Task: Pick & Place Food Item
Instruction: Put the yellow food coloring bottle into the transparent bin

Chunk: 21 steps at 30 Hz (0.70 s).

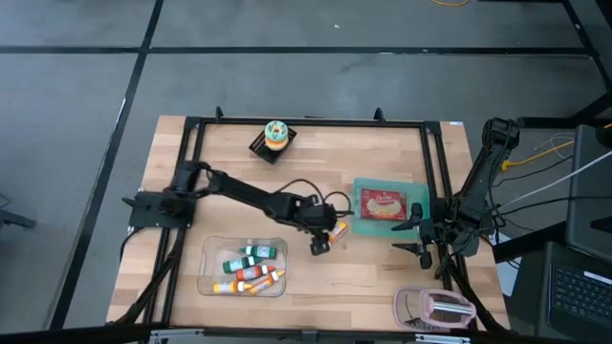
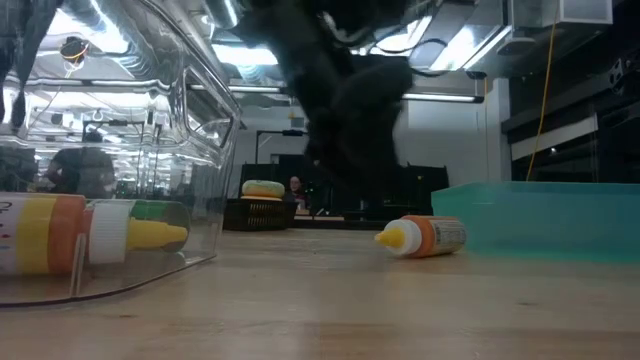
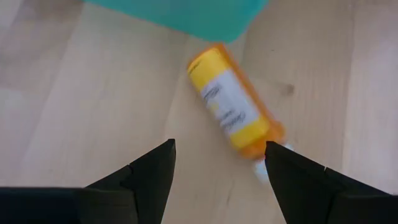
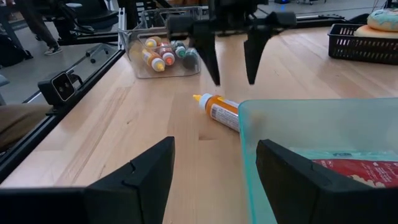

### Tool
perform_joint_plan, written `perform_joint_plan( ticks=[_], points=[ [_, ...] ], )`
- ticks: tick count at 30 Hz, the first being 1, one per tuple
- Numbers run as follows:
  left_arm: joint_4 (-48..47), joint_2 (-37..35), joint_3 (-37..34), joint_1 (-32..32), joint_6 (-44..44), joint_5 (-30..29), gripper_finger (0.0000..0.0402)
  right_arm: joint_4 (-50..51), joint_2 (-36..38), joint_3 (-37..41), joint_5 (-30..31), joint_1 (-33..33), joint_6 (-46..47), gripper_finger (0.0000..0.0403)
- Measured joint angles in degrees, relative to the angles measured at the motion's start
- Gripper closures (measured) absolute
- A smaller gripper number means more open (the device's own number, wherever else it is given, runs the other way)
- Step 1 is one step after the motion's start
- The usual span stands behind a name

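No wording can be read anywhere. The orange bottle (image 3: 233, 109) lying just beside the teal tray (image 4: 323, 124) carries a white label with grey print too blurred to make out. The red packet (image 1: 384, 204) inside that tray shows a pale patch with lettering too small to decipher.

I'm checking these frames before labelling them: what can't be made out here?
- Label text on the orange bottle: blurred in the left wrist view, too small in the high view.
- Left gripper in the low view: a dark blur, fingers indistinct.
- Contents of the teal bin: hidden by its wall in the low view.
- Pink item at the table's near edge: too small to identify.
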<state>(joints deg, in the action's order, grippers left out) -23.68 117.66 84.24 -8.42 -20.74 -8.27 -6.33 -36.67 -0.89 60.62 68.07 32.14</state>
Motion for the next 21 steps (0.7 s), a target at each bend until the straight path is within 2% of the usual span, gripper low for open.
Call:
perform_joint_plan(
  ticks=[8, 21],
  points=[
    [-3.03, 6.02, 7.88, 0.03, -1.73, 0.42, 0.0160, 0.17, 0.01, 0.00, -0.20, 0.00, 0.23, 0.0179],
    [-3.15, 9.96, 8.02, 0.80, -4.95, 0.61, 0.0160, 0.39, 0.00, 0.00, -0.13, 0.02, 0.41, 0.0179]
  ],
)
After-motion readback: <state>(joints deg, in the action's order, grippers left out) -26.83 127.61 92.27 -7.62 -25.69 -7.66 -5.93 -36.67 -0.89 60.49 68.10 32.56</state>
